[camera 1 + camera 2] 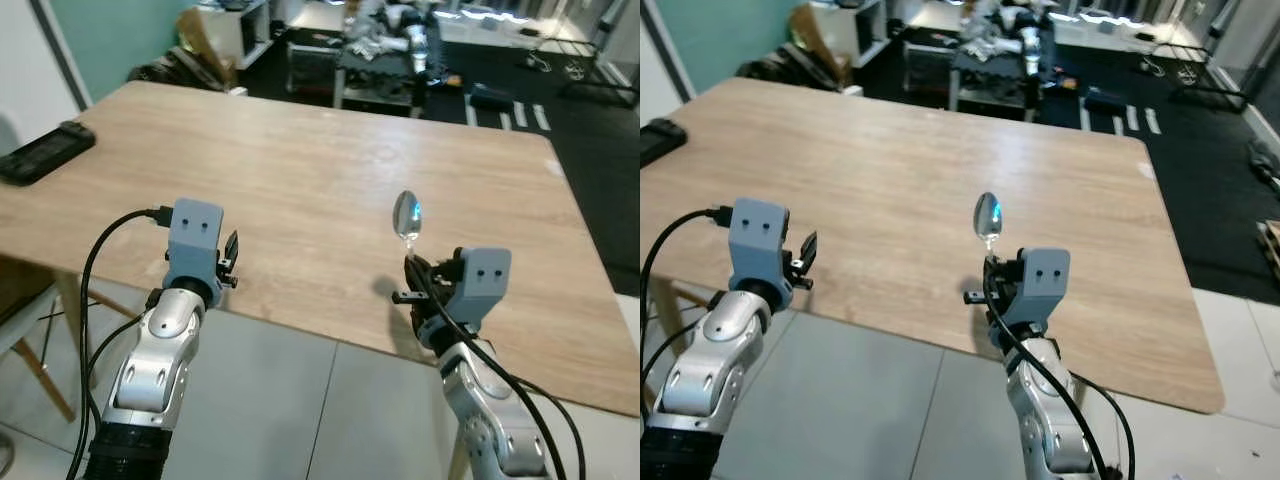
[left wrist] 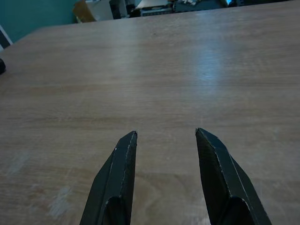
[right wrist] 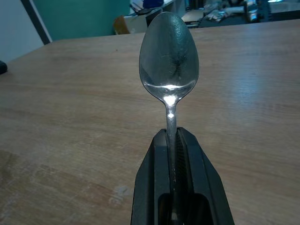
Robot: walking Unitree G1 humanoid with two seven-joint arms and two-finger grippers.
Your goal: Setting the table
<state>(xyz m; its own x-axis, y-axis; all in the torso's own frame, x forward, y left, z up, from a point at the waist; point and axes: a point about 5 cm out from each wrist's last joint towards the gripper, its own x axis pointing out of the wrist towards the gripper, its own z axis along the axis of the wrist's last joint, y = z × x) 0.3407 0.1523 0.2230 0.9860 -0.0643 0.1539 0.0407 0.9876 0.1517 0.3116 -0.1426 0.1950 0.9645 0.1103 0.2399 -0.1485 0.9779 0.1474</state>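
Steel spoon (image 3: 169, 65) clamped level in right tool (image 3: 172, 140), above wooden surface (image 1: 300, 170); left tool (image 2: 165, 140) spread, holding nothing.

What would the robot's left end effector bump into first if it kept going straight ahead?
Probably nothing on the table. The left end effector is open, pointing low across the bare tabletop, with nothing lying in its line. How soon it would touch anything is hard to judge.
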